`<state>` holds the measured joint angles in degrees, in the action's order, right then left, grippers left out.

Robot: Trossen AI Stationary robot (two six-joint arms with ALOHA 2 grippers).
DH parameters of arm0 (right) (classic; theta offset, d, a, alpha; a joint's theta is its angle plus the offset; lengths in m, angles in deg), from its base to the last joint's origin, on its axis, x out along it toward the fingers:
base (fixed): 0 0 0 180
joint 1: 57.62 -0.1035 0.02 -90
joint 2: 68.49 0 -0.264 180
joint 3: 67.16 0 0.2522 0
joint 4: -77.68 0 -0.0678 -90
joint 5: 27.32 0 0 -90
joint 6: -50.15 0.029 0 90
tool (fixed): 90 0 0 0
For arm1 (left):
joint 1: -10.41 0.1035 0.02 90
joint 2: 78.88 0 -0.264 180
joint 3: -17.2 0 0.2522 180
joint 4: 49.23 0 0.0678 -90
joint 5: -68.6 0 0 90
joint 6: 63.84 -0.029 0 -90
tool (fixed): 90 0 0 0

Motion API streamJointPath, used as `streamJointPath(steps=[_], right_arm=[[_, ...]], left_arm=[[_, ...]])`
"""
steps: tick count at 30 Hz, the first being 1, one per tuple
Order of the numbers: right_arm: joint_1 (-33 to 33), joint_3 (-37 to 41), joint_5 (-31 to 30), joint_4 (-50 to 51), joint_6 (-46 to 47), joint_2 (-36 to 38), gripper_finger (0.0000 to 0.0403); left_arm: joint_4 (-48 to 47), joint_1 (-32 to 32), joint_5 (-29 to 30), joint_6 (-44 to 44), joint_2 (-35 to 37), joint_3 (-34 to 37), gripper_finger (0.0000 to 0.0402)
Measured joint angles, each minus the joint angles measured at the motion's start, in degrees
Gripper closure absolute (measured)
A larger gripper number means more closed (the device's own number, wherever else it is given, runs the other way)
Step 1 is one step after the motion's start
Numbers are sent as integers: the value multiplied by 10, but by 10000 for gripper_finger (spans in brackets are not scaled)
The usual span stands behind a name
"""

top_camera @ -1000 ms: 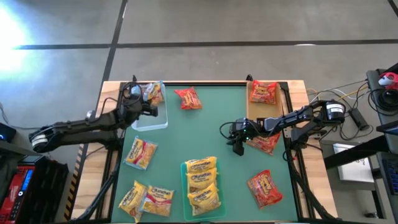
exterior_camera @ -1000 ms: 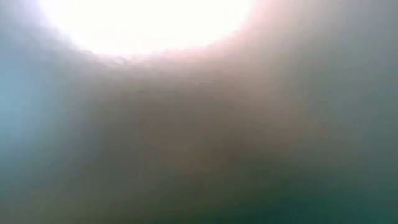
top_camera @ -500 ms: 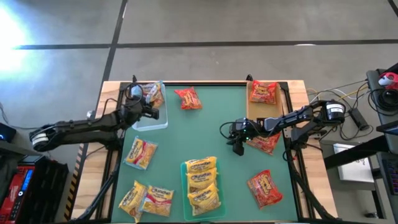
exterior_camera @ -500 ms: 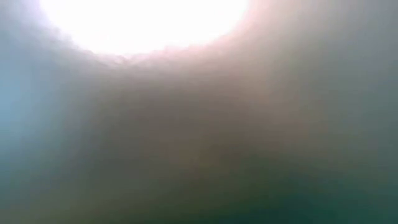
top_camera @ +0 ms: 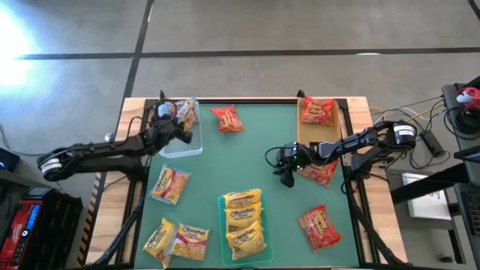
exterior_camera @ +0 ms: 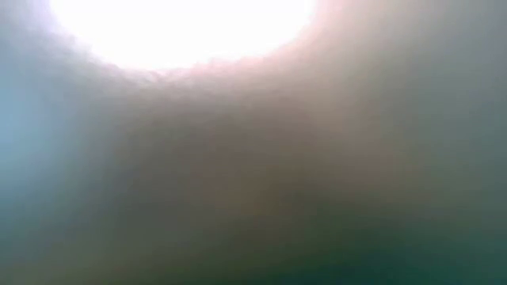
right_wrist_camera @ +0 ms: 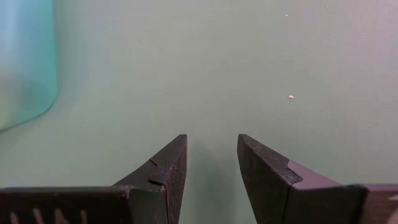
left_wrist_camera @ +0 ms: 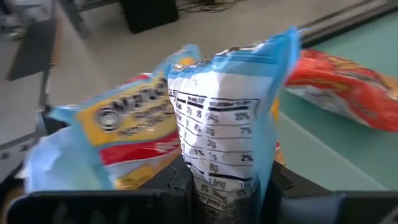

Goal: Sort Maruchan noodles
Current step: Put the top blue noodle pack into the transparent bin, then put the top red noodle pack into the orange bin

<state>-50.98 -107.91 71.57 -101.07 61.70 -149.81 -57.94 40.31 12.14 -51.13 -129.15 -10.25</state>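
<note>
Over the table, from above: you see a green mat (top_camera: 262, 150) laid on a wooden tabletop (top_camera: 358, 105), with grey concrete floor (top_camera: 262, 30) beyond the far edge.
Left gripper: your left gripper (top_camera: 184, 129) sits at the clear tray (top_camera: 180, 144) in the far left corner; its wrist view shows the fingers clamped on a blue-edged white packet (left_wrist_camera: 227, 124), nutrition panel facing the camera.
Behind that packet: you can make out a yellow packet (left_wrist_camera: 118, 130) in the tray and a red packet (left_wrist_camera: 342, 81) lying on the mat just beside it.
Right gripper: your right gripper (top_camera: 286, 175) points down near the mat's right half; its wrist view shows the fingers (right_wrist_camera: 168, 171) apart with only bare mat between them.
Red packets: you have one in the tan tray (top_camera: 304, 131) at the far right corner (top_camera: 318, 111), one under the right arm (top_camera: 321, 172), one near the front right (top_camera: 318, 226), and one on the mat near the far edge (top_camera: 226, 118).
Yellow packets: you find a stack in the green tray (top_camera: 223, 232) at front centre (top_camera: 244, 219), one loose on the left (top_camera: 169, 184), one at the front left (top_camera: 157, 240).
Front left too: another yellow packet (top_camera: 192, 240) lies touching the first one.
Room: cables and equipment (top_camera: 457, 112) crowd the right side; a red box (top_camera: 26, 217) stands at the left.
Low view: you get only glare and blur, nothing readable.
</note>
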Motion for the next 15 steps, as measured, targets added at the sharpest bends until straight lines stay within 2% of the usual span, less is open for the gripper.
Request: streamJointPath(steps=[5,8,10,12,15], right_arm=[[0,0,0,0,0,0,271],[0,0,0,0,0,0,271],[0,0,0,0,0,0,271],[0,0,0,0,0,0,271],[0,0,0,0,0,0,271]], left_arm=[[-15,31,-4,5,6,0,290],[-21,34,-30,-2,15,0,253],[-17,33,-31,-36,24,0,224],[-14,35,-15,-75,35,0,196],[-21,36,51,-112,52,-4,166]])
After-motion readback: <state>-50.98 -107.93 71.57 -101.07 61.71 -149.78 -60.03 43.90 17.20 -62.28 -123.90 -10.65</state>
